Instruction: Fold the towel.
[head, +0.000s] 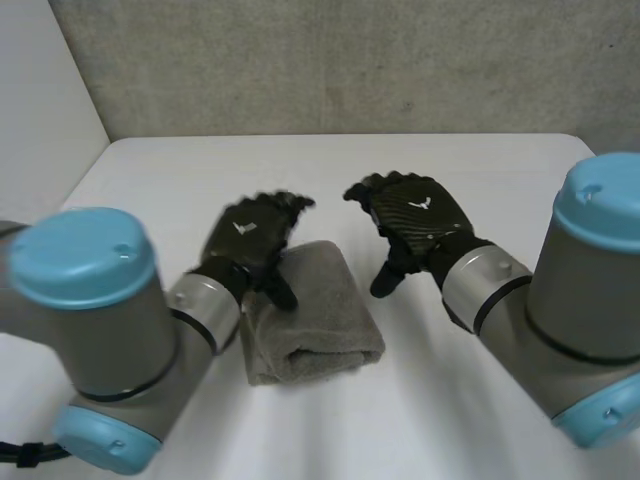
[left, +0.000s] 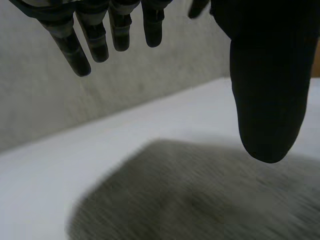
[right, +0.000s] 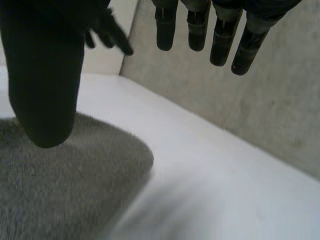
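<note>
Looks near done: grey towel (head: 310, 315) lying on white table (head: 480, 170), centre-left betw. the arms, already doubled into a compact thick pad w/ rounded fold along near edge. Fluffy terry-like nap, soft rounded corners, no loose flap sticking out, sitting a bit skewed rel. to table edge. Can't tell no. of layers inside. Left hand (head: 250, 240) poised over towel's far-left corner, palm down, fingers (left: 75, 50) relaxed and spread apart, thumb (left: 265, 100) hanging above the cloth and apparently clear of it, gripping nothing. Prob. placed there either to keep off the finished pad or to be ready to press it flat. Right hand (head: 415, 215) off to towel's right side over bare table, near but apart from cloth, fingers (right: 222, 40) loose and separated, thumb (right: 42, 90) pointing down, nothing pinched. Seen from right wrist: towel's rounded corner below thumb side, clear gap betw. Judged as hands-off pose flanking far end of pad, handy for a final pat or smoothing, w/ no fresh grasp set up. Risk if pushing for one more fold: thick springy pad likely to pop open or slide on smooth table.
</note>
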